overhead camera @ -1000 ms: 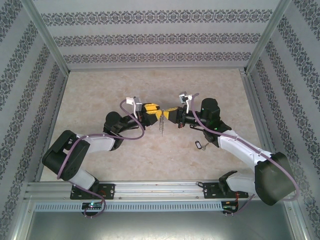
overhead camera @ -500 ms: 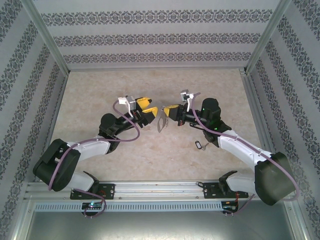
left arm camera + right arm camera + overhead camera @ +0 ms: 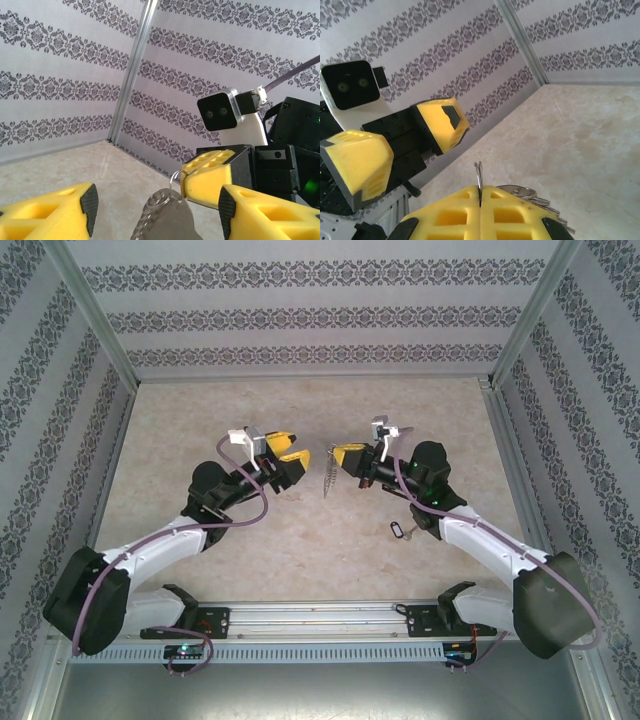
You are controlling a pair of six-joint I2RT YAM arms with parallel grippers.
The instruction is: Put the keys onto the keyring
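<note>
Right tool (image 3: 340, 453) is clamped together on the keyring (image 3: 328, 472), whose chain dangles above mid worktop (image 3: 300, 560). Left tool (image 3: 298, 447), just to its left, has fingers apart, gripping nothing. One key (image 3: 398, 530) lies nearer, rightward.

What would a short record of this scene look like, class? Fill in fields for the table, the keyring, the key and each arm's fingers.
Table: pale marbled top
Keyring: held up off the table, beaded chain hanging down
Key: lying loose on the table, not on the keyring
Right fingers: shut on the keyring
Left fingers: open, empty, facing the keyring without touching it
Step not yet done: key onto keyring
</note>
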